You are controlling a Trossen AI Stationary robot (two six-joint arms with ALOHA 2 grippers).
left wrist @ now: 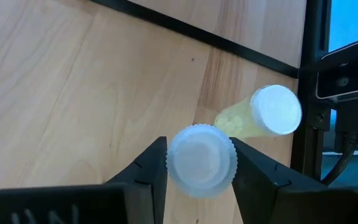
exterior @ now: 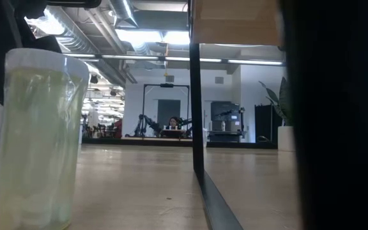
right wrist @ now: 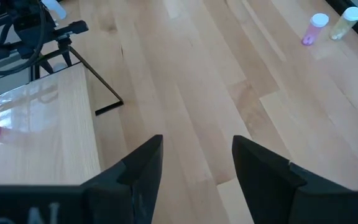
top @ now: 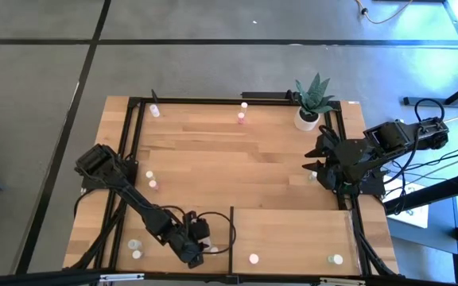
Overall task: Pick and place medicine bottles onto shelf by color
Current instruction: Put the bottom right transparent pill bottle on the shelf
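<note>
Shelf [top: 293, 234] fills the table's near right corner. My left gripper [left wrist: 199, 163], near edge beside it, is clamped on a white-capped bottle [left wrist: 202, 160]. Next: lift, carry onto shelf. Right gripper [right wrist: 197, 163] idles unclenched, right edge.

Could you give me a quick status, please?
Left hand shut on white-capped bottle. Right hand open, empty. Yellow bottle close beside.

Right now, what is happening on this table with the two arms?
The left gripper is closed on a white-capped medicine bottle near the table's front edge, beside the shelf. A yellow bottle stands next to it. The right gripper is open and empty, hovering over the table's right side near the potted plant. Other bottles are scattered around, and two are already on the shelf.
</note>
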